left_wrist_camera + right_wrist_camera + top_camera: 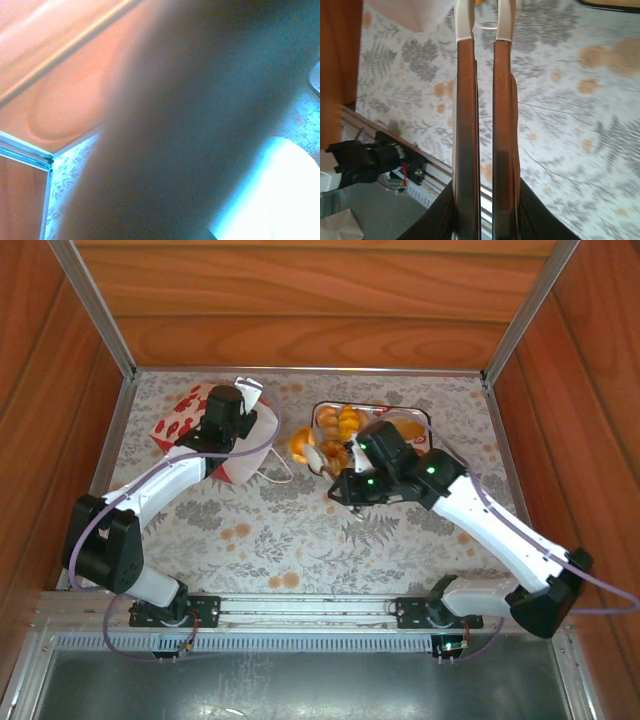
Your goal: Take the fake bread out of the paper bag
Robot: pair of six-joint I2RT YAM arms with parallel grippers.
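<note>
Paper bag [215, 435]: tipped, far-left desk, under left gripper [222, 420], jaws' state cannot tell | Fake bread [338, 425]: in tray [408, 420] and in right gripper | Right gripper [484, 30]: jaws closed on a piece of fake bread | Risk: bag dragged or crumpled; held bun dropped by right arm.

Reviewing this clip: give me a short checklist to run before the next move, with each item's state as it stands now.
1. Paper bag held by left claw: cannot tell; the arm covers the grip from above and the left wrist view is blurred.
2. Fake bread on the tray: ok, several pieces there.
3. One bread piece is held up beside the tray: not in it yet.
4. Right claw empty: not ok, fingers closed on a bread piece.
5. Bag emptied: cannot tell.
</note>
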